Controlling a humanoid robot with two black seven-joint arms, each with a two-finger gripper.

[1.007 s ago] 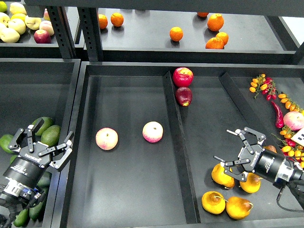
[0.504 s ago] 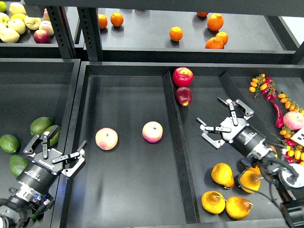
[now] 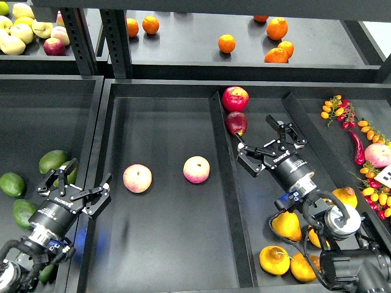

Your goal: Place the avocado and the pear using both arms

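Head view: the left gripper [image 3: 74,186] hangs with its jaws spread wide and nothing between them, over the wall between the left bin [image 3: 36,122] and the middle tray [image 3: 165,256]. Just left of it lie the avocados: one [image 3: 52,160] far and near the fingers, one [image 3: 11,184] at the left edge, one [image 3: 23,211] nearer, beside the arm. None is touched by the fingers.

The right gripper [image 3: 267,148] is also wide open and holds nothing. It hovers over the far part of the right tray [image 3: 263,213], just right of a dark red fruit [image 3: 236,122] and a red apple [image 3: 235,97] that sit against the divider.

The pears lie at the near end of the right tray, well behind the right gripper's fingers: one [image 3: 287,225] beside the arm, one [image 3: 274,259] nearest, one [image 3: 302,267] just right of it, and one [image 3: 346,196] farther right, partly hidden by the arm.

Two peaches [image 3: 137,177] [image 3: 197,169] rest apart in the middle tray. Oranges [image 3: 226,43] sit on the far shelf, with pale apples [image 3: 18,30] at far left. Chillies and small tomatoes [image 3: 354,131] lie at the far right.
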